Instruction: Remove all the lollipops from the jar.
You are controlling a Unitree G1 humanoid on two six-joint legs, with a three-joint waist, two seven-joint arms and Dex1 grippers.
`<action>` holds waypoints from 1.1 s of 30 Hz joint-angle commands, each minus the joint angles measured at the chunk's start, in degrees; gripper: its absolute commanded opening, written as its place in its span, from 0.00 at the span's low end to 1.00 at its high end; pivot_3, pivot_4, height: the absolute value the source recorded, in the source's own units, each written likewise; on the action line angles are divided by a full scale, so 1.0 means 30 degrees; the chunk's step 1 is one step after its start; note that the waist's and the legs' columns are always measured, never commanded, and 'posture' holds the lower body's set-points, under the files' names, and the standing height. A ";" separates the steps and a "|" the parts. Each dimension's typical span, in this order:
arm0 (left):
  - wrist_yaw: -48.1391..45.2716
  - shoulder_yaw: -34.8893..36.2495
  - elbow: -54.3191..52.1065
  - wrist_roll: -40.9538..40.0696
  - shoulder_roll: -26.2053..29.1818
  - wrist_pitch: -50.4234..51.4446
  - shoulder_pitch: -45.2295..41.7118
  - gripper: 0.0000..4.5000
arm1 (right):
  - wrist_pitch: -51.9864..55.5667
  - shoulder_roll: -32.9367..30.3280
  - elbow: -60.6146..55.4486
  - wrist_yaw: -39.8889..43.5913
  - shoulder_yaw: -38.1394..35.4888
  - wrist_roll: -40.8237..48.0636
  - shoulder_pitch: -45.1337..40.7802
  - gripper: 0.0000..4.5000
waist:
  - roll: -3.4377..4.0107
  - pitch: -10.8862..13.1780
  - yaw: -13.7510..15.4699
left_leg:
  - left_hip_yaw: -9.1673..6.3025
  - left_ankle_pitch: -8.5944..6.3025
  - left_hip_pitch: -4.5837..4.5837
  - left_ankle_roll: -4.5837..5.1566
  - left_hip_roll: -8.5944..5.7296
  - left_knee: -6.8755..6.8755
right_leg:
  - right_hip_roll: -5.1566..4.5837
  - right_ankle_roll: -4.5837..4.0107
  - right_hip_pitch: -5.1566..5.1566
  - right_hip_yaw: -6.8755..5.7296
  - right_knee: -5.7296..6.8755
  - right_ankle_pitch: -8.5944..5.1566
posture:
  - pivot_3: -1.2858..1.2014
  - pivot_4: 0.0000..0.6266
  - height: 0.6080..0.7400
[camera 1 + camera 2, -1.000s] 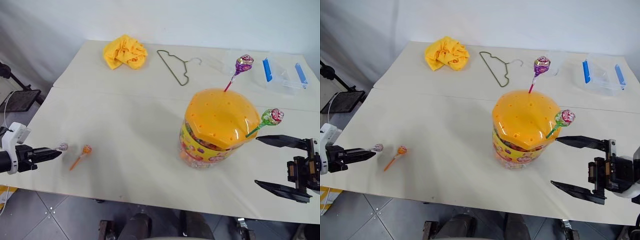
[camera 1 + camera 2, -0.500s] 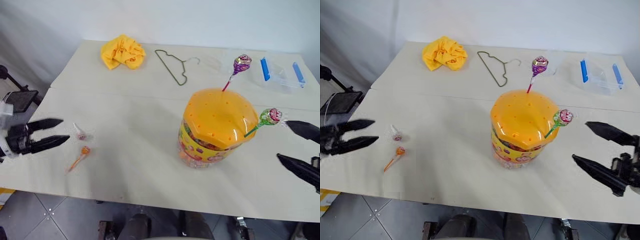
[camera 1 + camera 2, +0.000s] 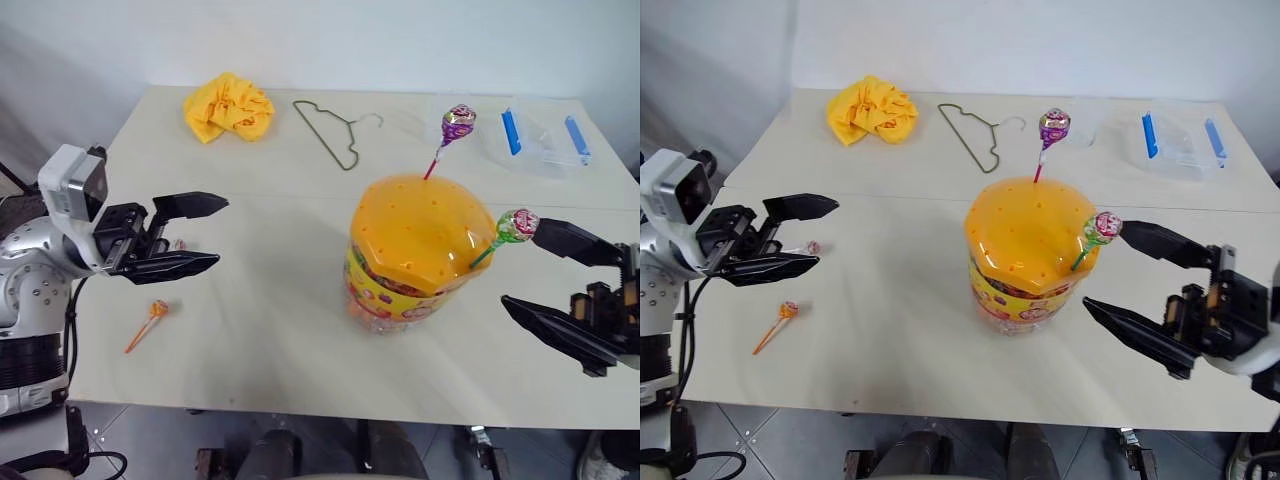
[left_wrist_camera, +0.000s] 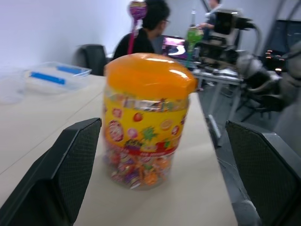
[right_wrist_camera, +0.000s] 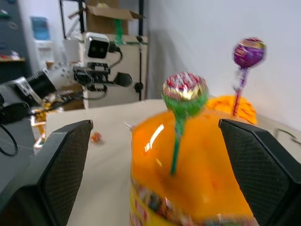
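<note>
We have our right gripper (image 3: 1140,285) spread wide just beside the jar (image 3: 1025,255), with the green-stick lollipop (image 3: 1102,227) standing between the upper finger and the jar's orange lid (image 3: 420,230), close off that finger's tip. The purple lollipop (image 3: 458,123) is planted in the far side of the lid, beyond the green one from this gripper. Our left gripper (image 3: 185,235) is also spread and empty, hovering above the table (image 3: 270,320) well apart from the jar. Below it on the table lie the orange lollipop (image 3: 153,313) and the pink-white lollipop (image 3: 812,247), already out of the jar.

The step in hand, as we judge it, is taking the green one. To do it well, we should bring the right fingers either side of the thin stick or just under the wrapped head, centre them before closing, then draw the lollipop out along the stick's own tilt so it does not bind in its hole or drag the jar. The risk is nudging the head aside before the fingers close.
</note>
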 commanded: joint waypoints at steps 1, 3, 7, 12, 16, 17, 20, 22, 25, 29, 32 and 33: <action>-0.0210 -0.0256 -0.0845 -0.0369 -0.0202 -0.0107 -0.0277 0.99 | 0.0234 -0.0258 -0.0541 -0.0947 0.0847 0.0151 -0.0680 1.00 | -0.0002 0.0001 0.0086 | -0.0009 -0.0001 -0.0009 0.0002 -0.0002 0.0002 | -0.0001 0.0000 -0.0001 -0.0001 -0.0008 0.0000 | 0.52 0.24 1.00; -0.0211 -0.0407 -0.0968 -0.0328 -0.0336 -0.0203 -0.0248 0.99 | 0.0287 -0.0131 -0.0381 -0.1378 0.1388 0.0146 -0.1172 1.00 | -0.0002 0.0001 0.0170 | -0.0021 -0.0002 -0.0019 0.0004 -0.0003 0.0006 | 0.0000 0.0000 -0.0002 -0.0004 -0.0019 0.0000 | 0.52 0.24 1.00; -0.0296 -0.0367 -0.1142 -0.0429 -0.0538 -0.0196 -0.0123 1.00 | 0.0291 -0.0072 -0.0112 -0.1559 0.1932 -0.0056 -0.1794 0.87 | -0.0003 0.0001 0.0287 | -0.0021 -0.0002 -0.0020 0.0004 0.0000 0.0010 | 0.0005 0.0000 -0.0004 -0.0019 -0.0021 0.0000 | 0.52 0.24 1.00; -0.0333 -0.0202 -0.1177 -0.0647 -0.0605 -0.0128 -0.0238 1.00 | 0.0190 -0.0247 0.0292 -0.0997 0.1678 -0.0285 -0.1721 0.51 | -0.0003 0.0002 0.0378 | -0.0020 -0.0002 -0.0020 0.0004 -0.0002 0.0014 | 0.0006 0.0000 -0.0003 -0.0019 -0.0021 0.0000 | 0.52 0.24 1.00; -0.0372 -0.0330 -0.1081 -0.0658 -0.0718 -0.0221 -0.0391 1.00 | 0.0021 -0.0277 0.1105 -0.0349 0.0908 -0.0092 -0.1891 0.21 | -0.0003 0.0001 0.0380 | -0.0020 -0.0002 -0.0020 0.0005 -0.0006 0.0015 | 0.0006 0.0000 -0.0001 -0.0022 -0.0019 0.0000 | 0.52 0.24 1.00; -0.0425 -0.0425 -0.1038 -0.0624 -0.0805 -0.0293 -0.0470 1.00 | 0.0088 -0.0309 0.1314 -0.0442 0.0488 0.0500 -0.2103 0.14 | -0.0003 0.0002 0.0382 | -0.0018 -0.0001 -0.0020 0.0006 -0.0006 0.0015 | 0.0006 0.0000 -0.0001 -0.0023 -0.0020 0.0000 | 0.52 0.24 1.00; -0.0672 -0.0690 -0.0861 -0.0500 -0.1032 -0.0427 -0.0705 1.00 | 0.0391 -0.0491 0.1641 -0.1521 -0.0766 0.2488 -0.2850 0.01 | -0.0003 0.0001 0.0386 | -0.0018 -0.0001 -0.0020 0.0006 -0.0006 0.0018 | 0.0004 0.0000 -0.0002 -0.0029 -0.0020 0.0000 | 0.52 0.24 1.00; -0.0992 -0.0949 -0.0711 -0.0339 -0.1152 -0.0566 -0.0826 1.00 | 0.0413 -0.0631 0.1922 -0.2920 -0.2059 0.4135 -0.3437 0.01 | -0.0004 0.0002 0.0400 | -0.0021 -0.0001 -0.0020 0.0006 -0.0002 0.0018 | 0.0003 0.0000 0.0000 -0.0034 -0.0024 0.0000 | 0.52 0.24 1.00; -0.1299 -0.1240 -0.0601 -0.0141 -0.1277 -0.0792 -0.0899 1.00 | 0.1024 -0.1226 0.2661 -0.4660 -0.4077 0.5160 -0.3093 0.01 | -0.0005 0.0003 0.0404 | -0.0024 -0.0001 -0.0021 0.0006 -0.0002 0.0012 | -0.0003 0.0000 0.0002 -0.0031 -0.0025 0.0000 | 0.52 0.24 1.00; -0.1799 -0.1821 -0.0197 0.0410 -0.1445 -0.1406 -0.1199 1.00 | 0.3253 -0.3136 0.5654 -0.5410 -0.7393 0.0533 0.1139 0.01 | -0.0009 0.0005 0.0553 | -0.0036 -0.0003 -0.0044 0.0024 -0.0021 0.0014 | -0.0007 0.0000 0.0010 -0.0026 -0.0039 0.0000 | 0.52 0.24 1.00; -0.2319 -0.2494 0.0135 0.1133 -0.1589 -0.2156 -0.1246 1.00 | 0.4014 -0.4600 0.7586 -0.6901 -0.6694 -0.4588 0.3837 0.01 | -0.0010 0.0003 0.0472 | 0.0007 -0.0012 -0.0040 0.0069 -0.0052 0.0017 | 0.0039 0.0012 0.0011 -0.0026 -0.0095 0.0006 | 0.52 0.24 1.00; -0.2396 -0.2672 0.0286 0.1347 -0.1711 -0.2450 -0.1256 1.00 | 0.4034 -0.4895 0.8125 -0.7464 -0.6010 -0.6284 0.4435 0.01 | -0.0007 0.0002 0.0447 | 0.0032 -0.0010 -0.0037 0.0081 -0.0068 0.0018 | 0.0038 0.0018 0.0001 -0.0026 -0.0099 0.0009 | 0.52 0.24 1.00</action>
